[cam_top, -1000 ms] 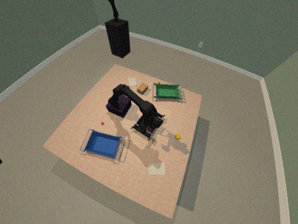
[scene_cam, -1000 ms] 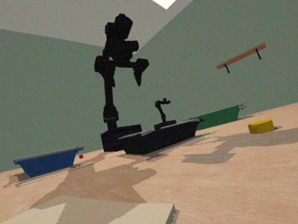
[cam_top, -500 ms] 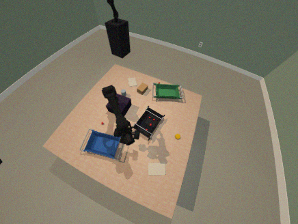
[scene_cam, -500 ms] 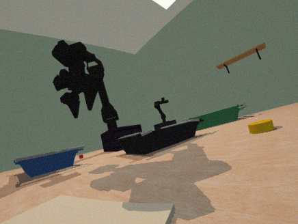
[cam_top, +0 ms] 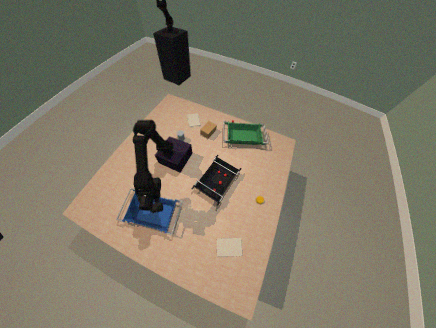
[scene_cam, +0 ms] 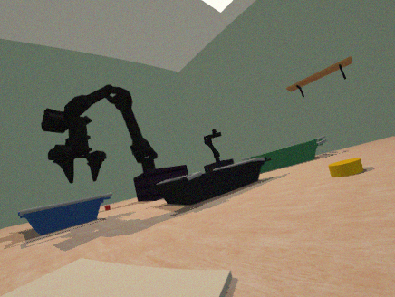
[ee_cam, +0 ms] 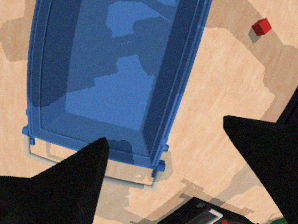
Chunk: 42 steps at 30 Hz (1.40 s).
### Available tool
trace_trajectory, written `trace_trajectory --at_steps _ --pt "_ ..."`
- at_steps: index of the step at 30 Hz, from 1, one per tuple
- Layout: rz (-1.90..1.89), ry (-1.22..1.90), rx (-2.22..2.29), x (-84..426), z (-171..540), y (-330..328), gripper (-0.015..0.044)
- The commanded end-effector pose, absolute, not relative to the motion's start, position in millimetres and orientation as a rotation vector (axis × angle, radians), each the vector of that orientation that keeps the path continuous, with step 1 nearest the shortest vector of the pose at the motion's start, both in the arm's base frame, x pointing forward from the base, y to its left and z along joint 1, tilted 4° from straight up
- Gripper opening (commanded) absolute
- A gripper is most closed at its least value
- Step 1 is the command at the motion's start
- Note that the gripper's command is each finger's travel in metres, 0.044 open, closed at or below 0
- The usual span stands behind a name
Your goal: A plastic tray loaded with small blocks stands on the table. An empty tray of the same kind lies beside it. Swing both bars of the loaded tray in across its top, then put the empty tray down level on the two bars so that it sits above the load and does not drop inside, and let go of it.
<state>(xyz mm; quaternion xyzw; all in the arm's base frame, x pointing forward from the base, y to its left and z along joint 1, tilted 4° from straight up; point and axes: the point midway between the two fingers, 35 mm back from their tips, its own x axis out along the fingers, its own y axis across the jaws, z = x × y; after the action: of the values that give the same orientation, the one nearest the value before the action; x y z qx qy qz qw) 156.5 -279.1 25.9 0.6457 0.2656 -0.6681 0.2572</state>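
Observation:
The loaded black tray stands on the table with several small red blocks inside. Its two wire bars, the near one and the far one, lie in across its top near the ends. The empty blue tray lies on the table beside it, its wire bars swung out past its ends. My gripper is open and empty, pointing down above the blue tray, with clear air below the fingertips. In the wrist view one fingertip overlaps the tray's end rim.
An empty green tray stands at the far side. The arm rises from a dark purple block. A loose red block, yellow disc, brown box and pale pad also lie there.

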Motion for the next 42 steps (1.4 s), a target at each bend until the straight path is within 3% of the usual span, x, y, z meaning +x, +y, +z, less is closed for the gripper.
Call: trace_trajectory --at_steps 1,14,42 --pt "-2.102 0.343 1.995 97 10 -277 0.044" --pt "-2.107 0.334 2.0 96 8 -277 0.044" --pt "-2.107 0.334 2.0 94 -75 -278 0.0425"
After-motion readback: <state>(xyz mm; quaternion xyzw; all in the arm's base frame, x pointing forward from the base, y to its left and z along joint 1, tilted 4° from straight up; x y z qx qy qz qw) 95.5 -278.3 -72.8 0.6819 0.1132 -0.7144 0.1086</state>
